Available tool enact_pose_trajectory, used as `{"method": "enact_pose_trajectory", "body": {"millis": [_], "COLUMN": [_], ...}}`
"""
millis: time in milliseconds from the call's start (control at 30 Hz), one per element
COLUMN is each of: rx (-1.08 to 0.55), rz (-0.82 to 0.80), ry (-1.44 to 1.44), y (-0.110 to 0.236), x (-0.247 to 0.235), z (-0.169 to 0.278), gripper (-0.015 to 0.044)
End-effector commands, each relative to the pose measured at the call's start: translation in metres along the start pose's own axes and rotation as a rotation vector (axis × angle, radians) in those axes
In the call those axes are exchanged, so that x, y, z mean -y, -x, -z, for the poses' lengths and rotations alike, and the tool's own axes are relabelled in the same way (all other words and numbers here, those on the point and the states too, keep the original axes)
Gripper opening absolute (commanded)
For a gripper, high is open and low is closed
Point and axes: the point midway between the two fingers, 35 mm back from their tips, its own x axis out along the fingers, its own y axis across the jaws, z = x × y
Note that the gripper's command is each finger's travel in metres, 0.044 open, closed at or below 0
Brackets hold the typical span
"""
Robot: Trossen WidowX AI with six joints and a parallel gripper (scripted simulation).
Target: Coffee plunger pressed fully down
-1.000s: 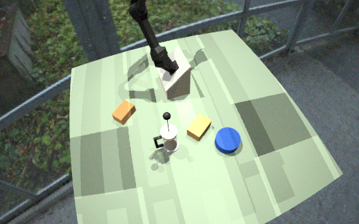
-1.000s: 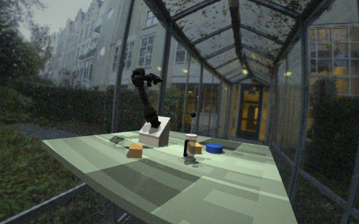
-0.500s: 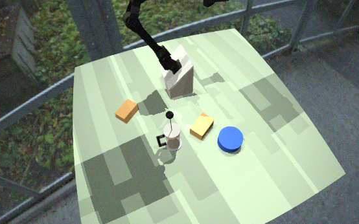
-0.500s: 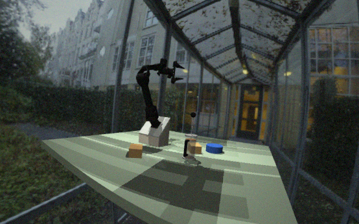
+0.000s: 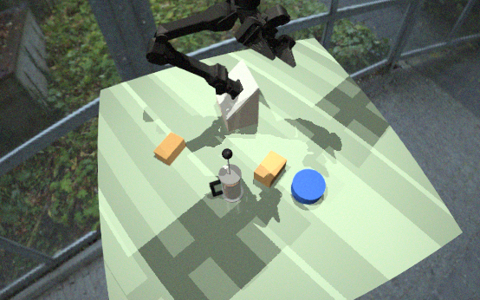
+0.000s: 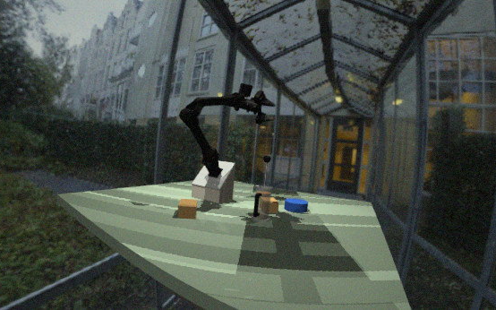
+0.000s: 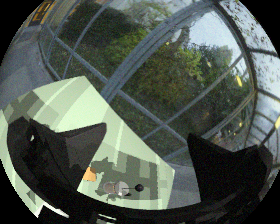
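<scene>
The end effector point(image 5: 287, 47) hangs wide open and empty, high above the counter point(image 5: 364, 208). The press point(image 5: 230, 184), plunger point(image 5: 227, 153) up, stands well below it.

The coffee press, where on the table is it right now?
In the top view the coffee press stands near the table's middle, between two orange blocks, with a blue disc beyond the nearer block.

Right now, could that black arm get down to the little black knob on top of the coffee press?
Probably yes. The gripper is open and empty, high above the table; the knob stands raised with open air above it, the orange blocks sitting lower beside the press.
</scene>
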Motion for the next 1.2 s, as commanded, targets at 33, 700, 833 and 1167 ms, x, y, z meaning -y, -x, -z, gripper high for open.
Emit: {"method": "enact_pose_trajectory", "body": {"millis": [33,700,833,1167], "rx": [-0.171,-0.413,-0.413,-0.414], "rz": [0.106,0.363,0.362,0.36], "ry": [-0.331,-0.828,-0.827,-0.829], "y": [-0.032,-0.059,-0.06,-0.072], "x": [0.026,0.005,0.006,0.008], "z": [0.072,0.24,0.24,0.246], "gripper": [0.044,0.044,0.044,0.044]}}
